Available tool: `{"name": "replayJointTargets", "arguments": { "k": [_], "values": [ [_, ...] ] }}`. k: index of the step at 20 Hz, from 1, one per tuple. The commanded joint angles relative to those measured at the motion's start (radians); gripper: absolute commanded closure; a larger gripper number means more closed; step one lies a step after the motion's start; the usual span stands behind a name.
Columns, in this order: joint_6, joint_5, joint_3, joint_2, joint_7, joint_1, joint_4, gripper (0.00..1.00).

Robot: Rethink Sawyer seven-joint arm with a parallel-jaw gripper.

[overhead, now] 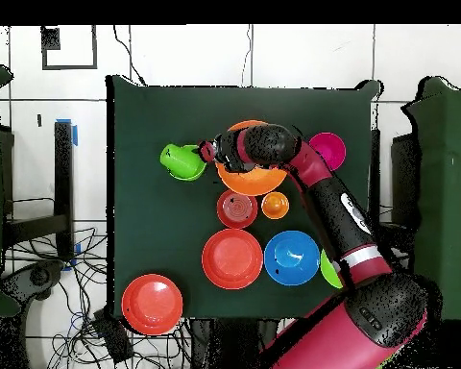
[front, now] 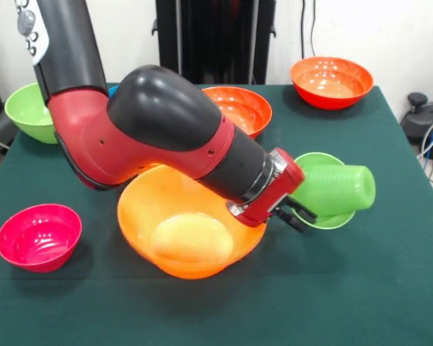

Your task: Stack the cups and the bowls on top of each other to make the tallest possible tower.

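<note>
Dark green cloth covers the table (front: 390,288), with a white wall and the robot's black pedestal (front: 215,40) at the far side in the front view. From the upper left the red and black arm (front: 166,137) slants down over the largest orange bowl (front: 187,234), which sits near the middle of the table and is empty. The gripper (front: 297,216) hangs just past that bowl's right rim, its black fingers (front: 303,210) pointing right toward the green cup (front: 335,189). The fingers' tips are small and dark, so how far they are open or closed is hard to judge. The green cup is on its side over a small green bowl (front: 325,220), its mouth facing the gripper; whether the fingertips touch the cup's rim or hold it cannot be told.

At the near left stands a pink bowl (front: 38,236), upright and alone. At the far left edge sits a larger green bowl (front: 30,112), partly hidden by the arm. Behind the arm is an orange-red bowl (front: 238,108), and at the far right corner another orange-red bowl (front: 330,81).

The overhead view adds things the arm hides in front: a blue bowl (overhead: 291,257), a small red-orange bowl (overhead: 236,208) and the orange cup (overhead: 275,204) standing just beside it. Nothing is stacked; the green cup is on its side over the small green bowl.
</note>
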Motion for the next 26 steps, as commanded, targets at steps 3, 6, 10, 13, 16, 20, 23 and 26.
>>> {"name": "replayJointTargets", "arguments": {
  "k": [3, 6, 10, 13, 16, 20, 23, 26],
  "values": [
    [-0.078, -0.076, 0.081, 0.076, -0.374, -0.013, -0.003, 1.00],
    [-0.073, -0.082, 0.091, 0.088, -0.361, -0.017, -0.005, 0.00],
    [-0.100, -0.088, 0.100, 0.095, -0.355, -0.030, 0.009, 0.00],
    [-0.109, -0.089, 0.114, 0.112, -0.359, -0.040, 0.014, 0.00],
    [-0.112, -0.090, 0.126, 0.113, -0.349, -0.044, 0.018, 0.00],
    [-0.111, -0.096, 0.130, 0.113, -0.339, -0.048, 0.020, 0.00],
    [-0.106, -0.103, 0.125, 0.109, -0.331, -0.044, 0.015, 0.00],
    [-0.102, -0.107, 0.119, 0.102, -0.323, -0.038, 0.009, 0.00]
  ]
}}
